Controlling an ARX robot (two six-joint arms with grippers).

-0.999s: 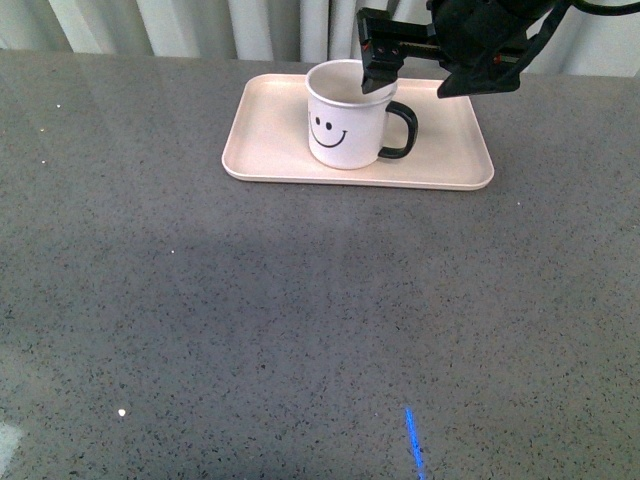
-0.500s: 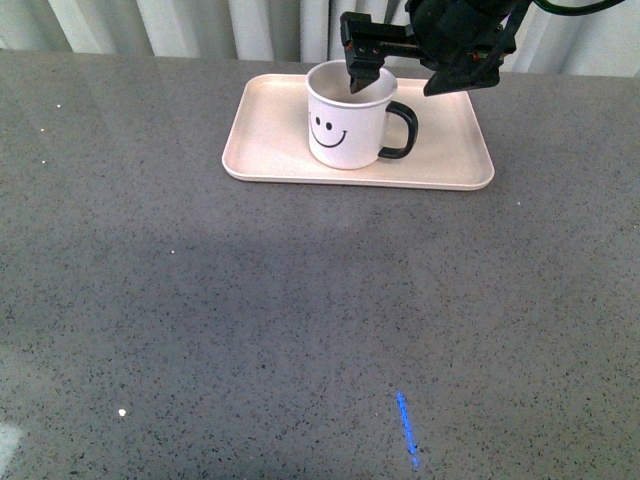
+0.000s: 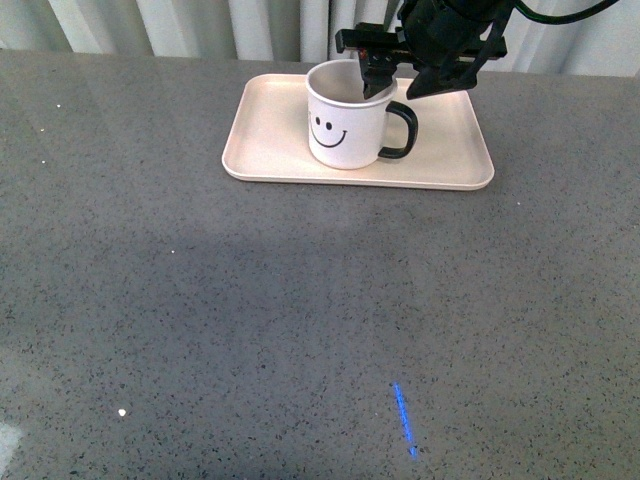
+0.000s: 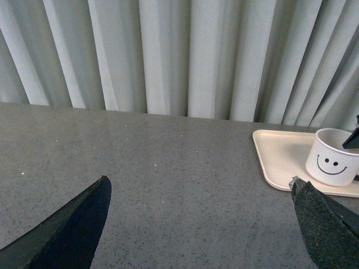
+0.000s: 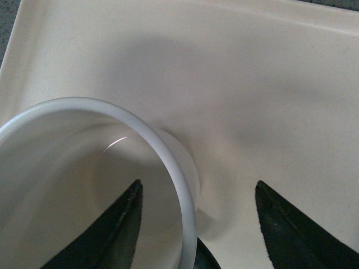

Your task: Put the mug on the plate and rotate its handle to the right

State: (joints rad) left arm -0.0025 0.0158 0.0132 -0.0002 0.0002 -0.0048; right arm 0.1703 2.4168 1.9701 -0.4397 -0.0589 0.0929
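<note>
A thin blue mark (image 3: 403, 420) lies low in the picture on the grey worktop (image 3: 200, 300). Higher up, the white mug (image 3: 343, 125) stands on the pink plate (image 3: 270, 130), its black handle (image 3: 403, 130) pointing to the right of the frame. The right claw (image 3: 398, 82) is open over the rim (image 5: 162, 151), one finger (image 5: 106, 235) inside the mug and one outside, gripping nothing. The left claw (image 4: 202, 224) is wide open and empty. Curtains (image 3: 200, 25) hang at the top.

**No lettering to read**

I find no words, numbers or brand names in any view. The only printed mark I can make out is a black smiley face (image 3: 328, 133) on the side of the mug (image 3: 356, 125).
</note>
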